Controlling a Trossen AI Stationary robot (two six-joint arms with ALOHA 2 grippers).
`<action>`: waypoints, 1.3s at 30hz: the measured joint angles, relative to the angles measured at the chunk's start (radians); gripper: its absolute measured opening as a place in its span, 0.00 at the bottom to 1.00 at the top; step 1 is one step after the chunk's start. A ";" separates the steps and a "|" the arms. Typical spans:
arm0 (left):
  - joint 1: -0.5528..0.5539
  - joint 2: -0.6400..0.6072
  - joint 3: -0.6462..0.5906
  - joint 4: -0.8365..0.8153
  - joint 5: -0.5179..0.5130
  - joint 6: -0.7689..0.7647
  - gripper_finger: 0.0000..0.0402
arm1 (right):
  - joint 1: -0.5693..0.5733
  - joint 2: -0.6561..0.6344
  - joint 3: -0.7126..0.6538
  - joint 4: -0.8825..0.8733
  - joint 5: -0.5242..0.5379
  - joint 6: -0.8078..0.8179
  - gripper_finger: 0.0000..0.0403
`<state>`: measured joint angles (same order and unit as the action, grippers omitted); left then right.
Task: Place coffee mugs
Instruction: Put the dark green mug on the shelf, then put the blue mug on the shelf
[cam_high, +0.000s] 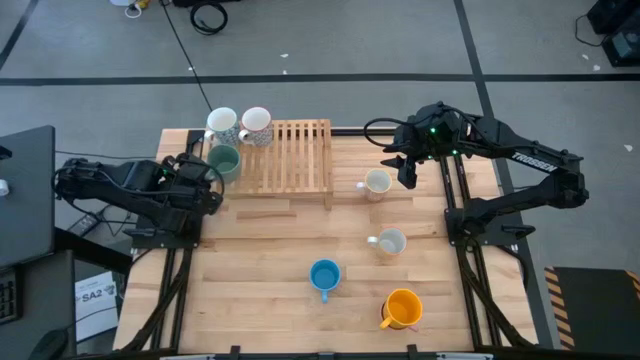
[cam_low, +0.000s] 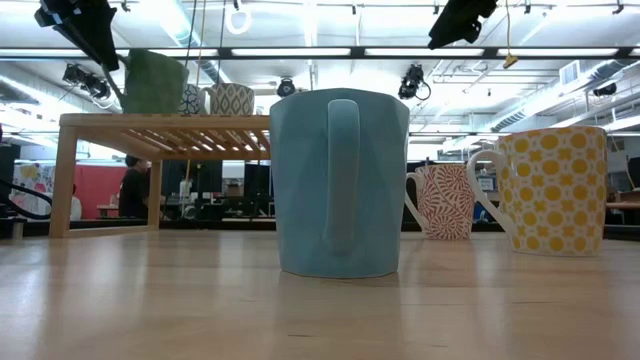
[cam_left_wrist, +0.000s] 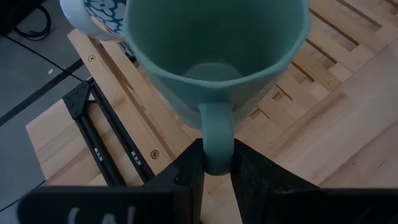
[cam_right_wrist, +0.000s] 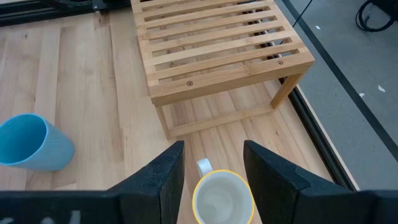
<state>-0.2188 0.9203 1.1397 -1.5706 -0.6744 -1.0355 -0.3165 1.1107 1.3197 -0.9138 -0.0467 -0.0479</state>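
A green mug (cam_high: 224, 161) stands upright on the left end of the slatted wooden rack (cam_high: 290, 155), its base on the slats (cam_low: 155, 82). My left gripper (cam_left_wrist: 217, 163) is shut on its handle, reaching in from the table's left side (cam_high: 205, 172). Two patterned mugs (cam_high: 222, 124) (cam_high: 256, 124) stand on the rack's far left corner. My right gripper (cam_right_wrist: 214, 168) hangs open high above a cream mug (cam_right_wrist: 224, 199) on the table just right of the rack (cam_high: 377, 183), touching nothing. My left gripper pinches the green mug's handle (cam_left_wrist: 217, 152) between its two fingers (cam_left_wrist: 189, 171), one on each flat side of the strap. The fingers slant down at it from the table's left side. The mug sits upright, mouth up, on the rack's left end.
On the table stand a pale mug (cam_high: 390, 242), a blue mug (cam_high: 324, 274) and an orange mug (cam_high: 402, 308) toward the near right. The low view shows the blue mug (cam_low: 340, 185) close up, with a red-patterned mug (cam_low: 445, 200) and a yellow-patterned mug (cam_low: 555, 190) behind it.
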 joint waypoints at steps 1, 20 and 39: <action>0.000 0.000 0.000 -0.001 -0.001 -0.002 0.21 | 0.000 0.000 0.000 0.000 0.000 0.000 0.42; 0.000 0.000 0.000 0.000 -0.008 -0.006 0.49 | 0.000 0.000 0.000 0.000 0.000 0.000 0.42; 0.000 -0.001 0.231 0.088 -0.047 0.003 0.39 | 0.000 0.000 0.000 0.004 -0.003 0.000 0.42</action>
<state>-0.2188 0.9190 1.3708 -1.4824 -0.7210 -1.0323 -0.3168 1.1107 1.3197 -0.9099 -0.0502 -0.0475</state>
